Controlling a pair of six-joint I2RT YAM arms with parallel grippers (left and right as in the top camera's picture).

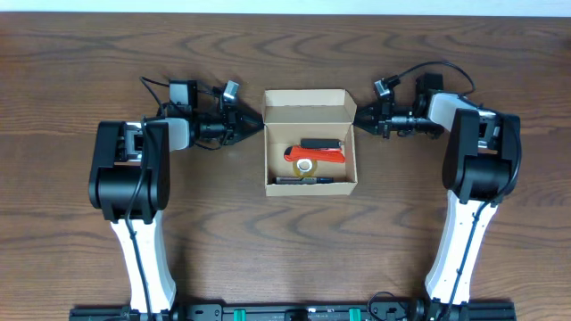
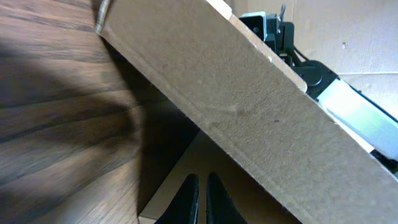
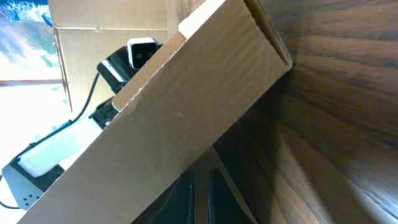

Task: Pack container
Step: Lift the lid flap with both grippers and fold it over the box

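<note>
The container, a tan cardboard box, stands open at the table's centre with its lid flap raised at the far side. Inside lie a tape roll, a red and black item and a dark pen. My left gripper is shut, its tips at the box's far left corner. My right gripper is shut at the far right corner. In the left wrist view the gripper points under the slanting flap. The right wrist view shows the same for that gripper and the flap. Nothing shows between either pair of fingers.
The dark wooden table carries nothing else. Both arm bases stand to the sides of the box, and a black rail runs along the near edge. The opposite arm shows behind the flap in each wrist view.
</note>
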